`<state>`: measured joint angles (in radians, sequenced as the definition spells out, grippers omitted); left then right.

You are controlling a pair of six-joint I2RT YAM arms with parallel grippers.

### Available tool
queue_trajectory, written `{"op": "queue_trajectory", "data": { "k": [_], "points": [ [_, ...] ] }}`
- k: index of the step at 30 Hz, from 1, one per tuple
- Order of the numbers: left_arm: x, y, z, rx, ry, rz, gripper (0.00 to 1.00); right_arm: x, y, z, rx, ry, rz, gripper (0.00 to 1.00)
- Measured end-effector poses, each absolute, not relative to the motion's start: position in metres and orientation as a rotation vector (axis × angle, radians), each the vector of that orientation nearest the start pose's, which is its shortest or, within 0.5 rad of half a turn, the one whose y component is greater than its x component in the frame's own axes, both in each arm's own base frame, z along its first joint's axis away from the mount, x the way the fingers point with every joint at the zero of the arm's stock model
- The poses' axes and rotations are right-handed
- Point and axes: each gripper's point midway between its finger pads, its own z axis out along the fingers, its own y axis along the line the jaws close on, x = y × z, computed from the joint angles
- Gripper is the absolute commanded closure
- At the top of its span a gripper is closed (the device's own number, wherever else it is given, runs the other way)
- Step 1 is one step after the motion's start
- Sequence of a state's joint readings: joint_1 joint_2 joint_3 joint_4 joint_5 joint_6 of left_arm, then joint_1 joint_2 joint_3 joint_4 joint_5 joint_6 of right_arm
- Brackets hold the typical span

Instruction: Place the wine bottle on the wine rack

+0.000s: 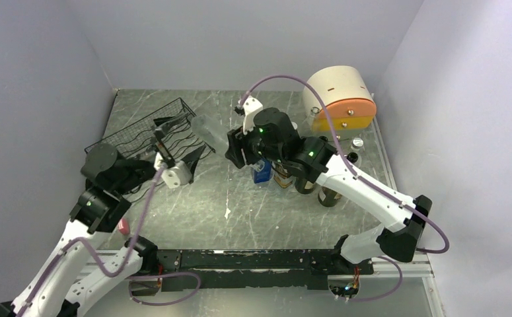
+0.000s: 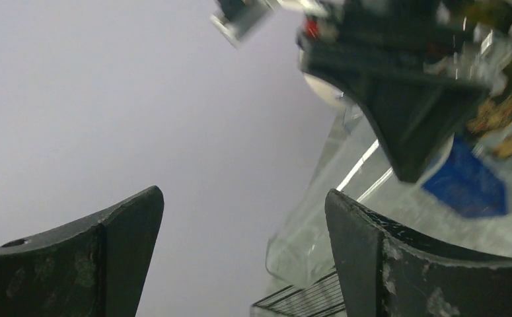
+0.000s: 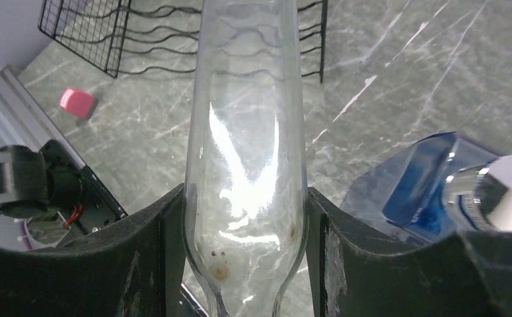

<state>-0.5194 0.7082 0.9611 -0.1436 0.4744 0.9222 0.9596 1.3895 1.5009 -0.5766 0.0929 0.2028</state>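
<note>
My right gripper (image 3: 246, 218) is clamped around the wine bottle (image 3: 246, 132), a finger (image 3: 154, 257) pressed on each side of its body. The bottle is clear, colourless glass, seemingly empty, with bright glare streaks and a few brownish specks low down, where the glass curves inward. It hangs above the table (image 1: 240, 198), pointing at the wine rack (image 1: 150, 135). Its far end is close to the rack's nearer end, but I cannot tell whether it touches the wire. The rack is black wire with wavy rows. My left gripper (image 2: 243, 198) is high above the rack, its jaws wide apart and holding nothing.
</note>
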Motion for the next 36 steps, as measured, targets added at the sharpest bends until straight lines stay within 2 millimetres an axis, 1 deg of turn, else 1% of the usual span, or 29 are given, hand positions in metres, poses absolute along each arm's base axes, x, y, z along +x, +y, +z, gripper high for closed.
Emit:
{"op": "queue_trajectory", "data": {
  "k": [3, 5, 7, 8, 9, 14, 17, 19, 21, 24, 26, 29, 31, 36],
  "points": [
    [0.211, -0.181, 0.417, 1.093, 0.875, -0.144, 0.04, 0.24, 0.339, 0.294, -0.738, 1.997, 0.649, 1.0],
    [0.204, -0.174, 0.425, 0.953, 0.941, -0.25, 0.04, 0.238, 0.344, 0.284, -0.752, 2.006, 0.675, 1.0],
    [0.203, -0.169, 0.432, 0.814, 1.013, -0.351, 0.05, 0.236, 0.352, 0.274, -0.767, 2.012, 0.713, 1.0],
    [0.203, -0.166, 0.436, 0.729, 1.066, -0.421, 0.05, 0.233, 0.357, 0.266, -0.775, 2.016, 0.745, 1.0],
    [0.203, -0.166, 0.44, 0.679, 1.095, -0.464, 0.05, 0.231, 0.36, 0.258, -0.781, 2.023, 0.766, 1.0],
    [0.202, -0.171, 0.471, 0.483, 1.195, -0.69, 0.05, 0.209, 0.381, 0.198, -0.846, 2.132, 0.845, 1.0],
    [0.205, -0.175, 0.479, 0.411, 1.252, -0.774, 0.05, 0.197, 0.402, 0.166, -0.89, 2.174, 0.858, 1.0],
    [0.212, -0.177, 0.476, 0.365, 1.304, -0.799, 0.04, 0.189, 0.415, 0.15, -0.91, 2.186, 0.873, 1.0],
    [0.223, -0.18, 0.466, 0.327, 1.366, -0.804, 0.05, 0.182, 0.428, 0.138, -0.913, 2.185, 0.893, 1.0],
    [0.239, -0.185, 0.447, 0.301, 1.459, -0.792, 0.05, 0.179, 0.445, 0.128, -0.884, 2.173, 0.921, 1.0],
    [0.247, -0.188, 0.439, 0.296, 1.505, -0.78, 0.05, 0.183, 0.453, 0.122, -0.847, 2.166, 0.932, 1.0],
    [0.259, -0.19, 0.426, 0.284, 1.578, -0.751, 0.05, 0.193, 0.462, 0.115, -0.781, 2.16, 0.925, 1.0],
    [0.262, -0.188, 0.424, 0.273, 1.599, -0.732, 0.05, 0.199, 0.465, 0.112, -0.742, 2.151, 0.915, 1.0],
    [0.265, -0.183, 0.426, 0.265, 1.611, -0.695, 0.04, 0.218, 0.467, 0.109, -0.641, 2.126, 0.86, 1.0]
  ]
}}
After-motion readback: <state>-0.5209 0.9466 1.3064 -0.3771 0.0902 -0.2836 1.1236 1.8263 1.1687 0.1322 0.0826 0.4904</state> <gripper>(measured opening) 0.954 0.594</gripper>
